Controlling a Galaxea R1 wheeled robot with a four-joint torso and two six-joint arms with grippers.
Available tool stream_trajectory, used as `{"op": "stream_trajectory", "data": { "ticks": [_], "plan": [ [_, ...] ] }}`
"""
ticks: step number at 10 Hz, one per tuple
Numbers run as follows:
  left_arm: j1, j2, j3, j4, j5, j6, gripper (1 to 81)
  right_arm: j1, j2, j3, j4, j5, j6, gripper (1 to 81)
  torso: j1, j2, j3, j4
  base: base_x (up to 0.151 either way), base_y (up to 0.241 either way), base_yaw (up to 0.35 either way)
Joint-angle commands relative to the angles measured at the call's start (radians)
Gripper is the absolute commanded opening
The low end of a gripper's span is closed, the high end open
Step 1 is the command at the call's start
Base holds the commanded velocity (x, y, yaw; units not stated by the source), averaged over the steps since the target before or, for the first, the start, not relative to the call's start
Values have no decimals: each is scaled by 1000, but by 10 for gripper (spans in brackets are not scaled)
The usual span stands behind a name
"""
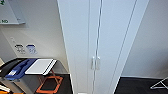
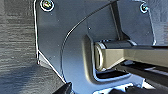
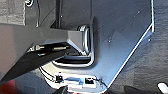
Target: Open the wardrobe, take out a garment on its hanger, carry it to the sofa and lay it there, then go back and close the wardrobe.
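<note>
Directly ahead in the head view stands the wardrobe, both doors shut, the seam between them running down to the paired handles at mid-height. That centred framing suits a reach for the handles; opening is not yet begun, and garment and hanger are presumably inside. Left of the wardrobe, a white top rests on a stand with orange legs, beside a bin with a blue lid. Whether the jaws of either gripper are apart or together cannot be told.
</note>
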Motion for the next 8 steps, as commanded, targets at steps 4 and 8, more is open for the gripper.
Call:
{"op": "stream_trajectory", "data": {
  "ticks": [4,8],
  "plan": [
    [-36,-1,3,7,57,7,811,41,8,2,0,-60,0,811,0,0,0,0,103,0,0],
    [-36,-3,3,7,57,7,811,38,11,7,-3,-59,-1,811,0,0,0,0,108,0,0]
  ]
}}
